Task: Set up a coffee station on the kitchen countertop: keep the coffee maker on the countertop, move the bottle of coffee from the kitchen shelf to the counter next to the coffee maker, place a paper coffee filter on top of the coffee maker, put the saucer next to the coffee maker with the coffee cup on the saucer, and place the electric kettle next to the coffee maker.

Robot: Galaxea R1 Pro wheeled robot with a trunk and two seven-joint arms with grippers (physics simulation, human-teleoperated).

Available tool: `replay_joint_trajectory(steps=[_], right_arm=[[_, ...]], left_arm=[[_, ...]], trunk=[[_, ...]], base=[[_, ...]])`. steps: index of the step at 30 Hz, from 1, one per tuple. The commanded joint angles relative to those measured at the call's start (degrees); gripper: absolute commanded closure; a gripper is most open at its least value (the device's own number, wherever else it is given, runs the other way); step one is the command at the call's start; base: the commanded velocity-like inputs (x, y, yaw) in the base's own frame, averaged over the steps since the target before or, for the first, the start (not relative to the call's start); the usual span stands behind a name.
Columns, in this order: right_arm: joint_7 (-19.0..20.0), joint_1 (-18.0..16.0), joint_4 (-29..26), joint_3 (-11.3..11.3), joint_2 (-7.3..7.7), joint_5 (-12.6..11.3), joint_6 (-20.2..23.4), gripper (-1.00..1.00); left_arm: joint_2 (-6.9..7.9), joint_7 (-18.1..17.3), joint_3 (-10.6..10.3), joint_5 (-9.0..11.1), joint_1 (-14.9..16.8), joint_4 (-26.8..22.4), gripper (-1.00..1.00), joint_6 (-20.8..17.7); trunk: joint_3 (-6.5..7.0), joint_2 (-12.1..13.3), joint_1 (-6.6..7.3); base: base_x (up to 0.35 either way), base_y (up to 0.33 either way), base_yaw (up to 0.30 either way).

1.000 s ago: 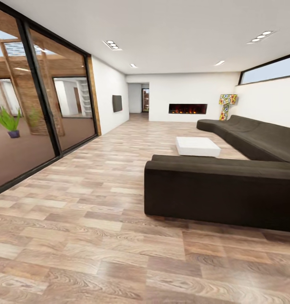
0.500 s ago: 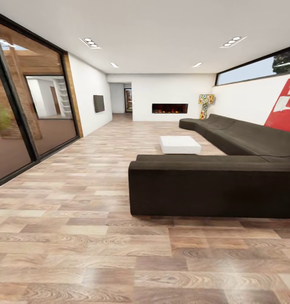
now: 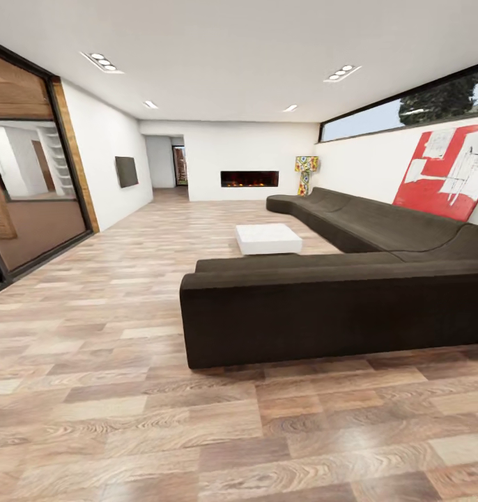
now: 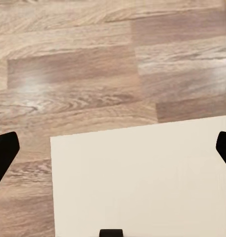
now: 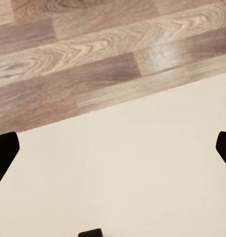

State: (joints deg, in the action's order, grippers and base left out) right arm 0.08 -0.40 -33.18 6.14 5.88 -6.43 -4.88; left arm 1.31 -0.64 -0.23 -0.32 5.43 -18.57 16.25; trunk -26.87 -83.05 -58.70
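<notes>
I am in a living room; the coffee maker, bottle of coffee, filter, saucer, cup, kettle, countertop and shelf are out of view. In the left wrist view my left gripper [image 4: 113, 153] is open, its dark fingertips [image 4: 4, 153] far apart with nothing between them, over wood floor and a pale flat panel [image 4: 142, 182]. In the right wrist view my right gripper [image 5: 113, 153] is open too, its fingertips [image 5: 4, 150] spread wide over a similar pale panel [image 5: 122, 177] and floor planks.
A long dark brown corner sofa [image 3: 322, 307] stands ahead on the right, a low white table [image 3: 268, 238] behind it. A glass wall [image 3: 16, 209] runs along the left. A fireplace [image 3: 249, 178] and a doorway [image 3: 180, 166] lie far ahead. Wood floor [image 3: 93, 362] stretches on the left.
The camera has turned to the right: the glass wall slid towards the left edge, the sofa shifted left, and a red painting came into view at the right.
</notes>
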Motion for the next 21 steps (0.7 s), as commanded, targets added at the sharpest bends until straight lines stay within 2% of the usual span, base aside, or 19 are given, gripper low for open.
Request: replay_joint_trajectory(steps=[1,6,12,21], right_arm=[[0.01,-0.04,0.04,-0.08,0.01,-0.60,-0.21,-1.00],[0.01,-0.04,0.04,-0.08,0.01,-0.60,-0.21,-1.00],[0.01,-0.04,0.04,-0.08,0.01,-0.60,-0.21,-1.00],[0.01,-0.04,0.04,-0.08,0.01,-0.60,-0.21,-1.00]], left_arm=[[0.01,-0.07,-0.02,-0.03,0.02,0.02,-1.00,0.17],[0.01,-0.07,-0.03,-0.03,0.02,0.02,-1.00,0.18],[0.01,-0.07,0.04,0.01,0.02,0.02,-1.00,0.18],[0.03,-0.07,0.05,0.04,0.02,0.02,-1.00,0.17]], trunk=[[-0.06,-0.02,-0.03],[-0.06,-0.02,-0.03],[-0.06,-0.02,-0.03],[-0.06,-0.02,-0.03]], base=[[0.324,0.005,-0.266],[0.325,0.072,-0.266],[0.280,0.182,-0.266],[0.048,0.035,-0.266]])
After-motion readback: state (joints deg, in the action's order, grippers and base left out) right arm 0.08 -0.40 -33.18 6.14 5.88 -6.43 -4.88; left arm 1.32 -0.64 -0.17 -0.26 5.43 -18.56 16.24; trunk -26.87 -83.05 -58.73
